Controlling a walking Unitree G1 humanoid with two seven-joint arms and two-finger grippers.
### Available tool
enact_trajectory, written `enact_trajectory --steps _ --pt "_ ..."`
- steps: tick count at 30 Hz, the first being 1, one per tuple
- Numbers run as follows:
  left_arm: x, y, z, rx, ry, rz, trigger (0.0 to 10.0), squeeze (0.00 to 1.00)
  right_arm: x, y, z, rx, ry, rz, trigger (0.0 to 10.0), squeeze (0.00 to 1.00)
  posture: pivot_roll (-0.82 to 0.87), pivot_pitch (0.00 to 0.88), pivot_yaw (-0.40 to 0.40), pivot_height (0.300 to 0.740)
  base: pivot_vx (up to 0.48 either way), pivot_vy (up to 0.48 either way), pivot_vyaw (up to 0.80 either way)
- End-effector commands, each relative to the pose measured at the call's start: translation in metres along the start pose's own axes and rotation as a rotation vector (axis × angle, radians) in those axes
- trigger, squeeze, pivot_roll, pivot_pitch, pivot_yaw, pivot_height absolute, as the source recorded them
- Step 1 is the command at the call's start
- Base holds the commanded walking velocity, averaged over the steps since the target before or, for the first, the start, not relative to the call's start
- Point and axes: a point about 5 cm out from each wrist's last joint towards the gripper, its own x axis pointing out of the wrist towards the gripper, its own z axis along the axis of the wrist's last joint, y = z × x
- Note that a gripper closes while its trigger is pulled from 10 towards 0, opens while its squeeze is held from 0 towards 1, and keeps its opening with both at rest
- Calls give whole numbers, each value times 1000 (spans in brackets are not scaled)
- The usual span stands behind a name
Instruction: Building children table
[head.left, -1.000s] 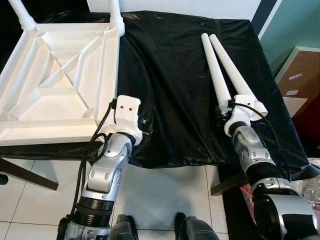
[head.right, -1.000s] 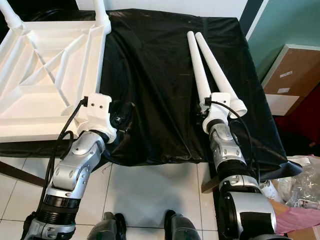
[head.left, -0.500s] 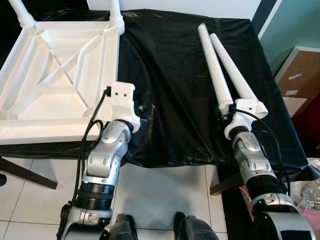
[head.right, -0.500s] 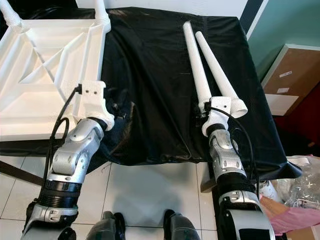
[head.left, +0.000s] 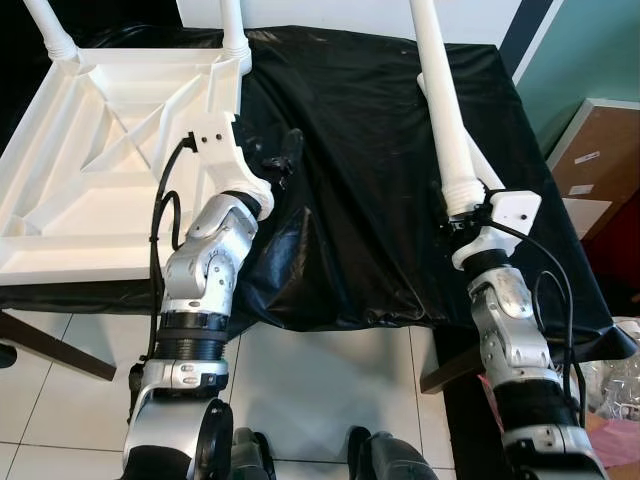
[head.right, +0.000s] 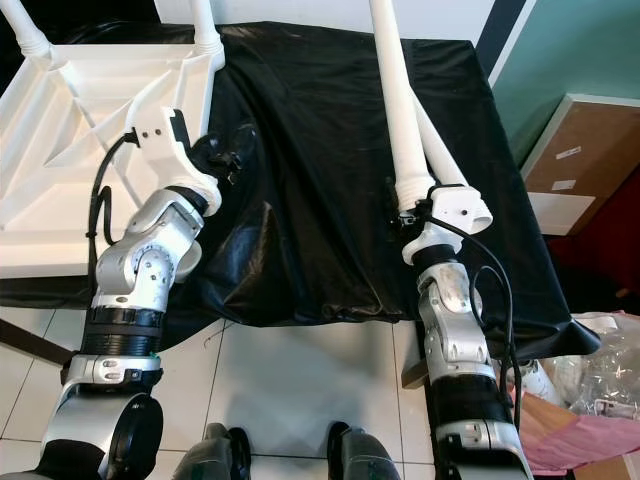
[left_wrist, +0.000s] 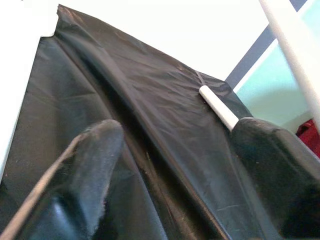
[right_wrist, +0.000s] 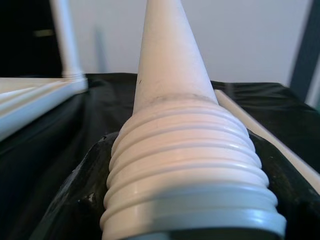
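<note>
The step in hand looks like fetching a leg for the upturned table. At the near right, the right gripper (head.right: 412, 200) is clenched on the threaded end of 1 white leg (head.right: 397, 110), which now stands tilted up off the black cloth (head.left: 350, 160), its thin end rising toward the far side. A 2nd leg (head.left: 478, 165) lies on the cloth just behind it, partly hidden.

At mid-left, the left gripper (head.right: 232, 150) hovers over the cloth just right of the table top (head.left: 110, 170), fingers (left_wrist: 95, 165) spread and holding nothing. The top lies upside down at the far left with 2 legs already fitted at its far corners.

Next, the leg probably has to swing left to a free near corner socket, threaded end down, then be screwed in.

Compared with 1 second ago, the held leg has been lifted from lying flat beside its twin, and the left arm has reached farther over the cloth.
</note>
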Motion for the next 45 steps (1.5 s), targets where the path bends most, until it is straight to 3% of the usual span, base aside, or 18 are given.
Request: enact_trajectory --steps 1,2,3,4,6,8,9,12,23,31,32,34,35,37,38,45 --pt "4 -22 3 -35 10 -313 10000 1000 -3 5 5 4 -40 35 10000 0 -34 102 -45 740 0 0 0" --pt "4 -22 3 -35 10 -313 10000 1000 -3 5 5 4 -40 35 10000 0 -34 102 -45 740 0 0 0" --pt "7 -36 5 -78 18 -443 10000 0 -4 13 6 18 -43 92 10000 0 -42 89 -45 740 0 0 0" --pt "9 -49 5 -120 33 -553 10000 0 -5 21 6 23 -38 154 10000 0 -48 80 -40 740 0 0 0" --pt "12 -63 6 -170 42 -662 10000 0 -8 32 6 40 -23 242 10000 0 -48 78 -35 740 0 0 0" --pt "12 -63 6 -170 42 -662 10000 0 -8 32 6 40 -23 242 10000 0 -48 78 -35 740 0 0 0" --pt "13 -70 7 -233 49 -736 10000 0 -11 38 5 56 -7 304 10000 0 -49 71 -36 740 0 0 0" --pt "13 -73 5 -270 75 -798 10000 0 -15 42 2 65 16 348 10000 0 -51 74 -34 740 0 0 0" --pt "22 -72 10 -367 76 -787 10000 0 -24 55 2 87 39 464 10000 0 -71 84 -9 740 0 0 0" --pt "33 -61 28 -404 61 -764 10000 0 -33 57 -2 95 72 494 10000 0 -70 81 1 740 0 0 0" --pt "35 -56 32 -417 61 -748 3137 0 -34 56 -3 95 79 495 10000 0 -72 80 9 740 0 0 0" --pt "36 -53 35 -427 62 -737 3137 0 -35 56 -4 95 84 496 10000 0 -73 80 10 740 0 0 0" --pt "36 -51 35 -436 64 -730 549 0 -36 56 -4 94 86 497 10000 0 -73 80 11 740 0 0 0" --pt "37 -50 36 -443 66 -728 549 0 -36 56 -4 94 88 499 10000 0 -73 80 11 740 0 0 0" --pt "36 -49 35 -430 73 -732 0 0 -37 56 -3 94 88 496 10000 0 -75 77 15 740 0 0 0" --pt "37 -46 34 -416 70 -714 0 0 -36 57 -3 98 91 494 10000 0 -71 72 14 740 0 0 0"
